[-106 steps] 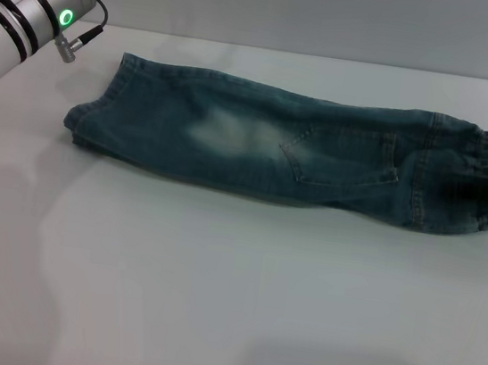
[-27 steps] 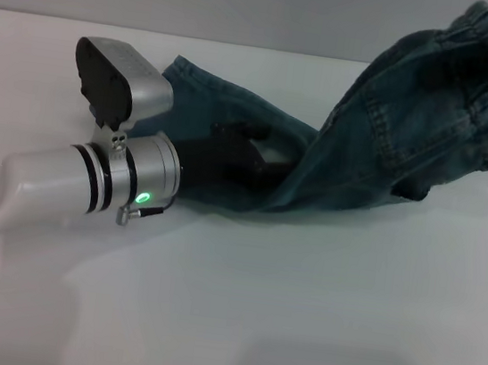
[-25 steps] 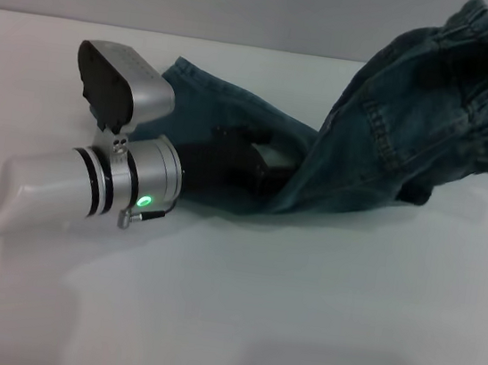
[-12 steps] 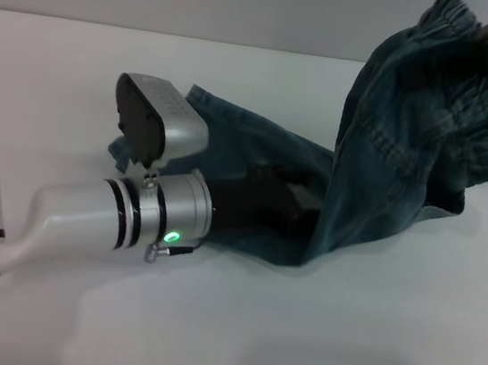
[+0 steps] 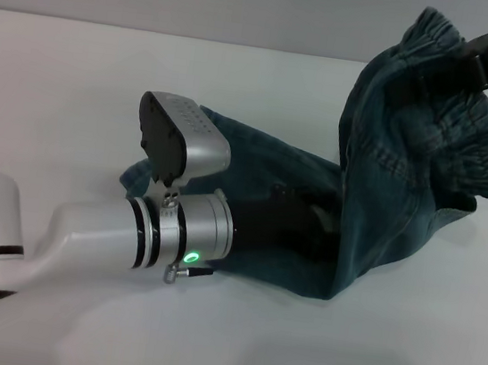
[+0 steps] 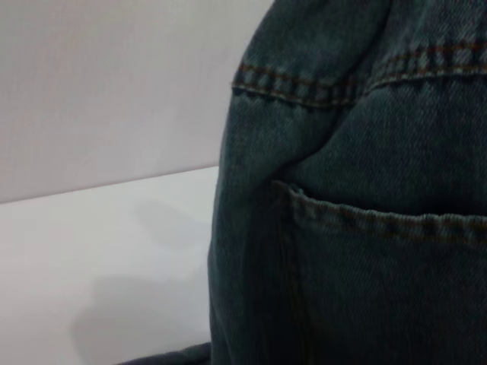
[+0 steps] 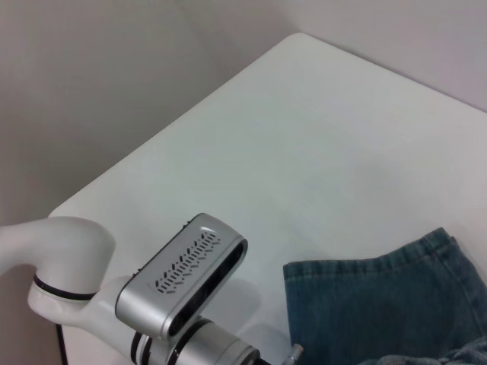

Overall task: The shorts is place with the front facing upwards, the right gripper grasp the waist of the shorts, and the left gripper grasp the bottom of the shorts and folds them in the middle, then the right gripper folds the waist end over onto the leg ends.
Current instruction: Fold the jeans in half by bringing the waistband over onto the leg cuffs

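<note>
Right gripper (image 5: 481, 54), upper right of the head view, clamped on the ruffled waistband, holding the waist end of the shorts (image 5: 408, 168) lifted off the white table (image 5: 106, 65). Left gripper (image 5: 297, 224), centre frame, pressed low against the denim lying flat; fingers spread wide open; cannot tell whether they are pinning it. Long axis running from the leg ends (image 7: 365, 285) at centre left up toward the raised waist at upper right
</note>
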Action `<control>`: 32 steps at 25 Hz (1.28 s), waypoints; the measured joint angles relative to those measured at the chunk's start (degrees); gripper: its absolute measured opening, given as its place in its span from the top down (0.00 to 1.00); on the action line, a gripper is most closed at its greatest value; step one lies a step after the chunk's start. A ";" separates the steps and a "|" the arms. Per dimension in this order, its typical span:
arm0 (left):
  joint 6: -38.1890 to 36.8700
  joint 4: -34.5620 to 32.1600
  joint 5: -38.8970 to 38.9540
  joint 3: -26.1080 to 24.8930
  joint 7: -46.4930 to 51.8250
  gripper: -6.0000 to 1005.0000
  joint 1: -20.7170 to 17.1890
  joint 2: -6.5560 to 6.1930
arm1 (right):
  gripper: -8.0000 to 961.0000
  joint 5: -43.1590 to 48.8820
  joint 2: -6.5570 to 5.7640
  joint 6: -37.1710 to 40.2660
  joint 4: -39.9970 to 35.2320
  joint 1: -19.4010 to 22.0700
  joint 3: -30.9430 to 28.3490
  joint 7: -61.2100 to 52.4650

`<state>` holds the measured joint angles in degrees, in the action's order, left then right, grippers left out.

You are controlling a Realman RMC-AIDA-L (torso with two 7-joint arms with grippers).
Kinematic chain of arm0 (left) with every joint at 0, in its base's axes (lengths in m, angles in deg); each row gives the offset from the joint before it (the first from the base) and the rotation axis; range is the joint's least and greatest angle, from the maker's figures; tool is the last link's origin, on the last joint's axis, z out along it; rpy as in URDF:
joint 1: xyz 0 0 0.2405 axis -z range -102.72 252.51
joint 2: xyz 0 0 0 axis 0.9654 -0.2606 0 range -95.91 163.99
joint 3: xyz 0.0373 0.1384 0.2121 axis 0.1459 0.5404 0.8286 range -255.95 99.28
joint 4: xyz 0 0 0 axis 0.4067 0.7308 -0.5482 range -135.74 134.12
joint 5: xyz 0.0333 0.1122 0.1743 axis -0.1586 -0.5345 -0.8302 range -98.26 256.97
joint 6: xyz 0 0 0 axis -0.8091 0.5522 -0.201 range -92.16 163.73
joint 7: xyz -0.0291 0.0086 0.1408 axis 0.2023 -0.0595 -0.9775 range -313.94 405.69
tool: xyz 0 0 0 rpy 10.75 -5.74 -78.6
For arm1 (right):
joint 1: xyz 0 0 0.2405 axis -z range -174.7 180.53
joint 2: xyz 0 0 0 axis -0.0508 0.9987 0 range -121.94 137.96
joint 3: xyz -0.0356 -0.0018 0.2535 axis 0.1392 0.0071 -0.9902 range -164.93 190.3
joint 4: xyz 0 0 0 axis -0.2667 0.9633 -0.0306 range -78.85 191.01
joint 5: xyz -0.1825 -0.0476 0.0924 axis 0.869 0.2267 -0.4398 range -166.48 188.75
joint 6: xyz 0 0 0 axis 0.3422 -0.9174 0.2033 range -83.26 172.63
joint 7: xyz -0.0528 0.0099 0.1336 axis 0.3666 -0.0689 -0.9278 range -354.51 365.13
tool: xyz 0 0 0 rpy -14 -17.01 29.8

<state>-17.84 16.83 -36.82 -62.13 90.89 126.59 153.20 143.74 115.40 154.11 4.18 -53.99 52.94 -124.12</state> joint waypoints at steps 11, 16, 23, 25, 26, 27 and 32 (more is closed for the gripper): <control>0.82 -5.10 -3.03 -3.82 0.78 0.19 -1.79 -0.65 | 0.92 0.00 -0.04 -0.77 2.70 -0.22 0.18 1.03; 1.48 -10.57 -2.86 -3.86 2.43 0.19 -2.58 -0.78 | 0.92 0.00 0.27 -1.23 2.91 -0.22 0.20 1.14; 2.64 -16.97 -2.58 -7.87 2.55 0.19 -3.45 -0.87 | 0.92 0.07 0.54 -4.38 7.92 -1.42 1.51 4.11; 2.72 -19.06 -2.58 -11.18 2.15 0.19 -3.87 -0.88 | 0.92 0.09 0.91 -5.84 9.13 -1.89 2.67 5.03; 2.76 -20.27 -2.55 -13.08 1.92 0.19 -4.04 -0.89 | 0.92 0.09 1.19 -6.49 9.32 -2.06 3.09 5.37; 2.77 -21.36 -2.56 -14.61 1.80 0.19 -4.19 -0.89 | 0.92 0.09 1.49 -6.94 9.39 -2.23 3.43 5.71; 1.97 -25.20 -2.48 -19.47 1.64 0.19 -4.50 -1.06 | 0.92 0.14 3.08 -9.43 9.53 -3.26 4.75 7.38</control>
<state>-15.86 -8.38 -39.30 -81.60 92.53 122.09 152.14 143.87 118.48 144.68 13.71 -57.26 57.69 -116.74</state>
